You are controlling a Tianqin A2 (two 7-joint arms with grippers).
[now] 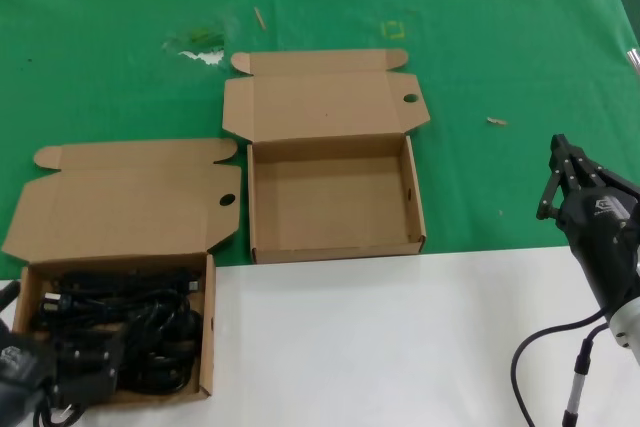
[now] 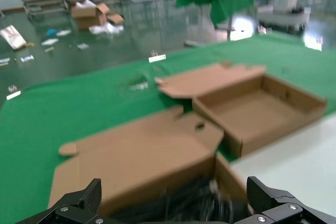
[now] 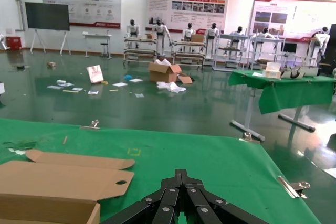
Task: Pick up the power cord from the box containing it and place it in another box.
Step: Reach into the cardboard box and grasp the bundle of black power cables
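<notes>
Left gripper (image 1: pixel 45 382) hangs over the near-left box (image 1: pixel 208 327) with jaws spread above the cord (image 1: pixel 130 332); right gripper (image 1: pixel 568 175), jaws pressed together, waits far right; empty box (image 1: pixel 415 197) centre.

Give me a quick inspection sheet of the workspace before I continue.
Surface: green cloth at the back, white tabletop in front.
Job's things: black cords fill the left box; single power cord not distinguishable. Centre box open, empty.
Clutter: scraps and a white smear on the cloth.
Grippers: left gripper open, at the left box; right gripper shut, parked at the right.
Cables: robot cable at the right arm.
Surroundings: hall with tables, boxes, posters.
</notes>
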